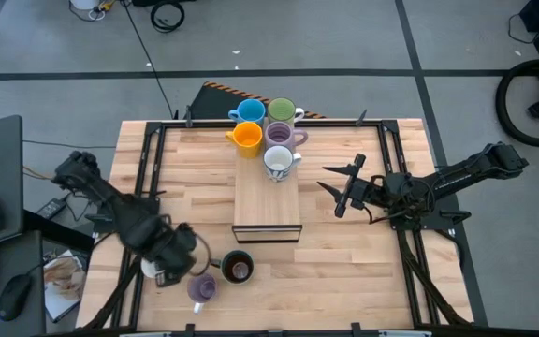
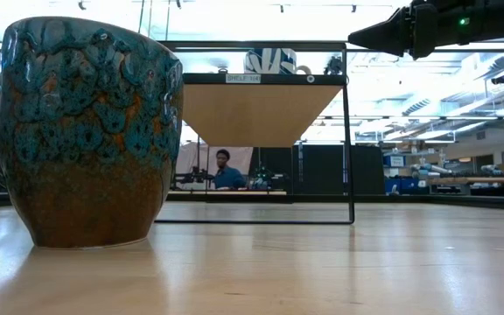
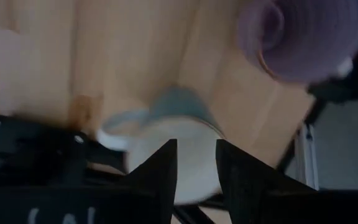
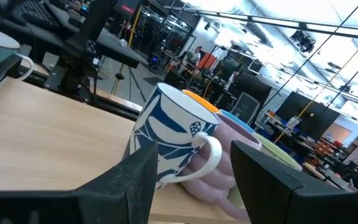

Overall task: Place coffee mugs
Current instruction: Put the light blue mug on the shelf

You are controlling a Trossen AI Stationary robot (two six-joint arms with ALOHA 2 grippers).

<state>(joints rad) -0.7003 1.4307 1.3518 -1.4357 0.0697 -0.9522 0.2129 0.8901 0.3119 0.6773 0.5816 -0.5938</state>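
Hovering at roughly 7 o'clock on the table (image 1: 363, 271), the left gripper (image 1: 162, 267) sits directly over a white mug (image 3: 166, 146); in the left wrist view its two dark fingers (image 3: 160, 171) are well above the mug, slightly parted, not pinching it. Just beside, toward 6 o'clock, stands a lilac mug (image 1: 202, 288), and next to that the dark brown-black mug (image 1: 238, 267), which fills the near left of the low view. At 12 o'clock, on the raised wooden shelf (image 1: 268, 211), five mugs cluster: blue (image 1: 249, 112), green (image 1: 282, 110), orange (image 1: 246, 137), another lilac (image 1: 280, 134), and a white blue-patterned mug (image 1: 278, 162) nearest centre. Right gripper (image 1: 342, 184) waits at 3 o'clock, above the table, fingers spread, holding nothing, pointed toward the shelf.
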